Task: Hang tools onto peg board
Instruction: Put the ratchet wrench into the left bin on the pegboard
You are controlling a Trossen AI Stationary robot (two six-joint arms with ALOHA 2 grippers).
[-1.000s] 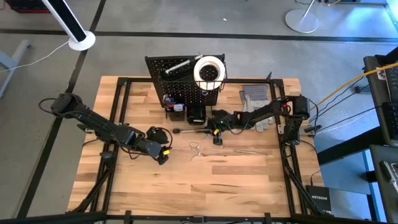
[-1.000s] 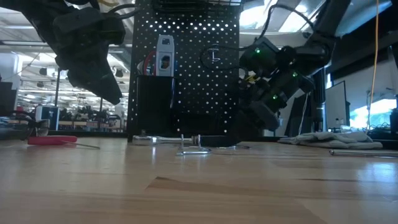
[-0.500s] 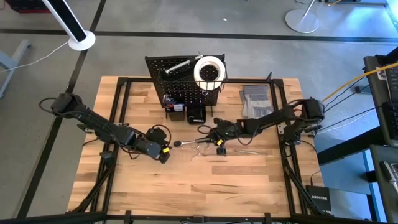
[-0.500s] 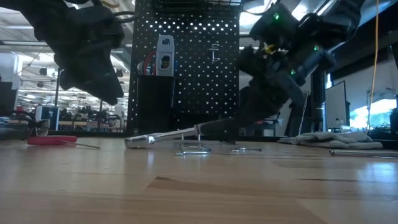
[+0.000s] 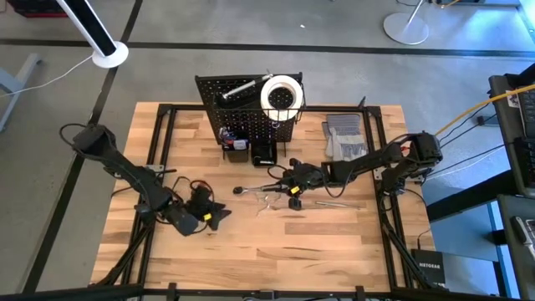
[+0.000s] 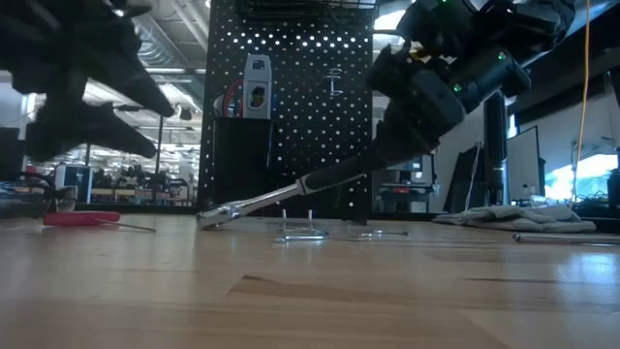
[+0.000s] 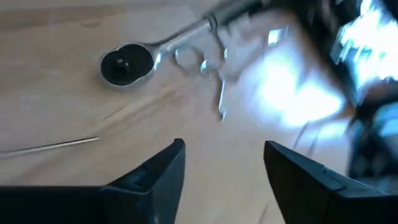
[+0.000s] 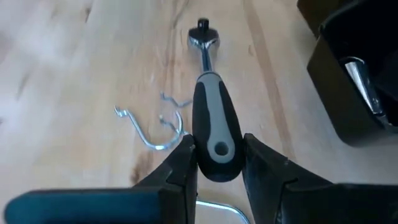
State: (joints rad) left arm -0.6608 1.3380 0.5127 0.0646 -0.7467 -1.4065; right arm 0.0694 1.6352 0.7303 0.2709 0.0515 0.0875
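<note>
Ratchet (image 8: 210, 118) with grey-black handle is clamped between the right tool (image 8: 217, 163) fingers, its head resting on the wooden worktop (image 8: 81, 81). Bent wire hooks (image 8: 152, 127) are seen beside it. Black bin (image 8: 354, 81) is seen near.

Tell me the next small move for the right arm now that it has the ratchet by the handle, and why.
Probably lift a little more. The right gripper is shut on the ratchet at its grey handle, but the low view shows it tilted with its head at the table. Raising it clear of the loose wire hooks comes before swinging toward the peg board. The left gripper is moving and opening nearby.
</note>
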